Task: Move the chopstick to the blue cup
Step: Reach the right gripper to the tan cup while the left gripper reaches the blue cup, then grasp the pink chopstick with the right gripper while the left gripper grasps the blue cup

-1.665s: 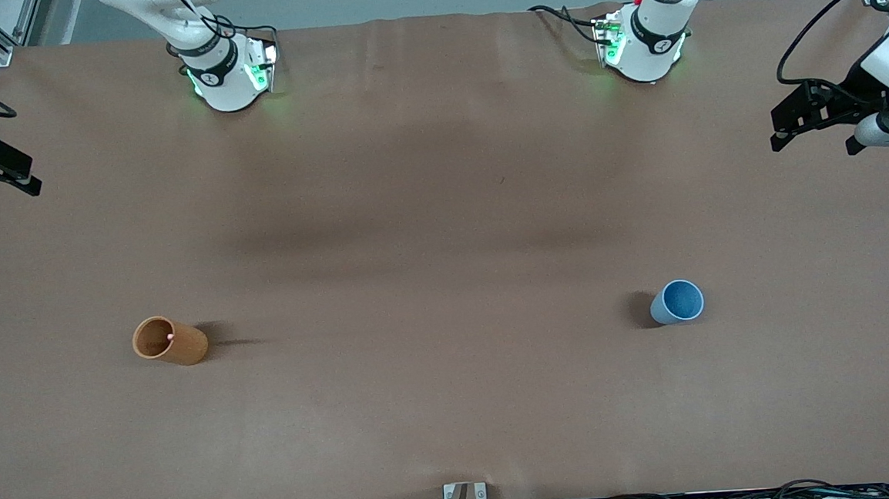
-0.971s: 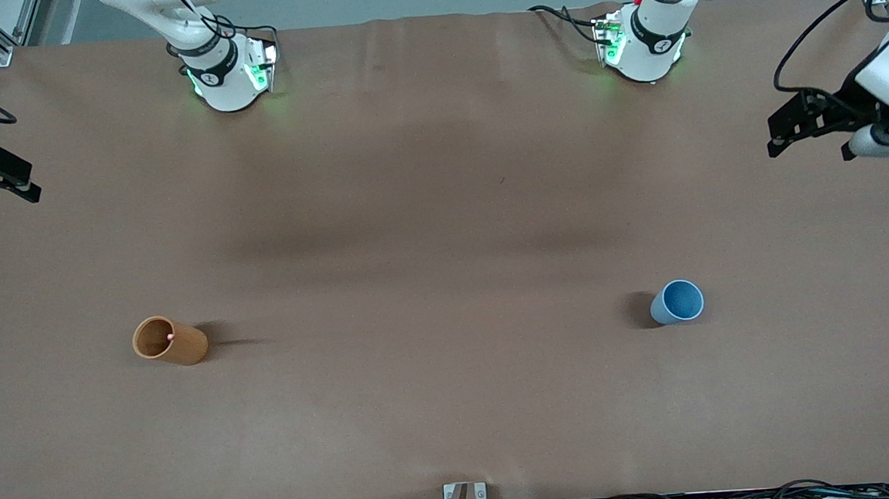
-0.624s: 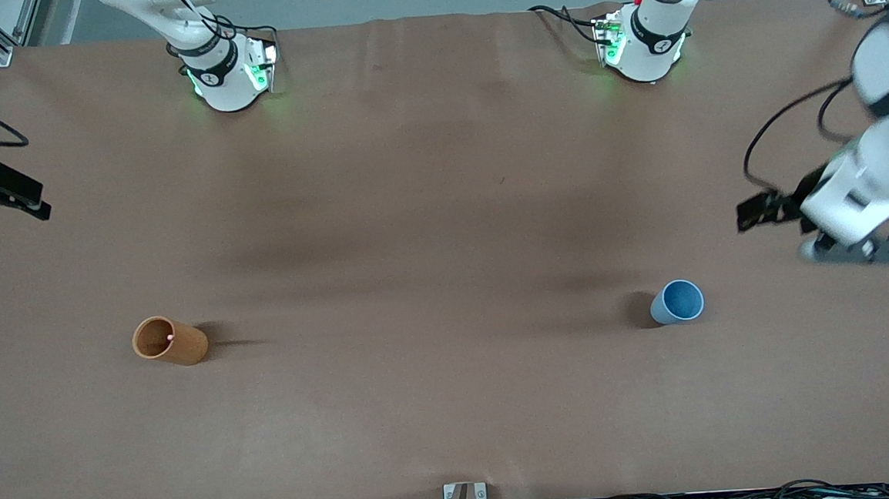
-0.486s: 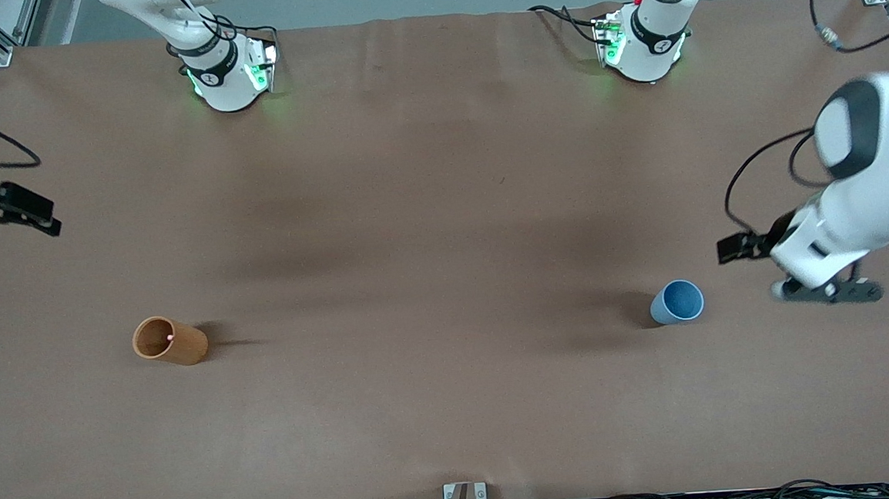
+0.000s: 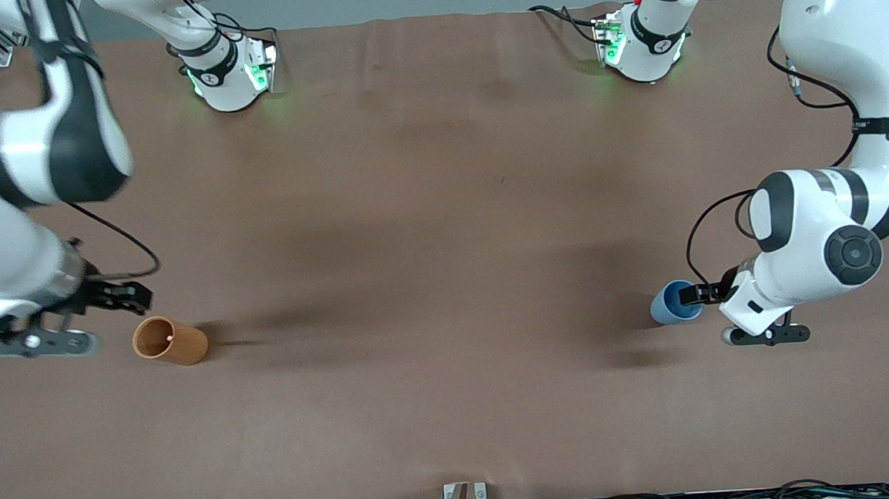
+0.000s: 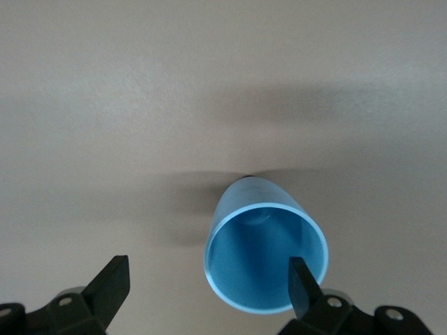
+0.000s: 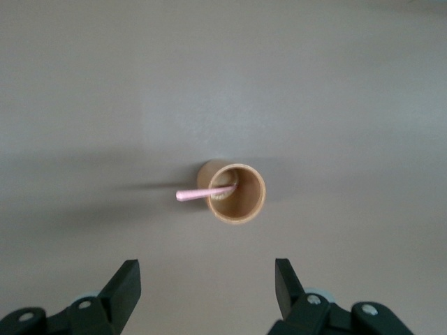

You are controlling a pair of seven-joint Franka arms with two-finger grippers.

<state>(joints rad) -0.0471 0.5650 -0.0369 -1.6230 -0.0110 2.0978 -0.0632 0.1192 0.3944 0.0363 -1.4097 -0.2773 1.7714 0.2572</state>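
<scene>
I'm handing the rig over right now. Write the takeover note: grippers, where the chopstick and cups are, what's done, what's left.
Left gripper: open, low over the blue cup, one finger over its rim; holds nothing.
Right gripper: open, above the table beside the orange-brown cup; holds nothing.
Chopstick: in the orange-brown cup, leaning out over its rim.
Blue cup: upright and empty, toward the left arm's end of the table.
Done: nothing moved but the arms, down toward the cups.
Left: grasp the chopstick, lift it out, put it into the blue cup.
</scene>
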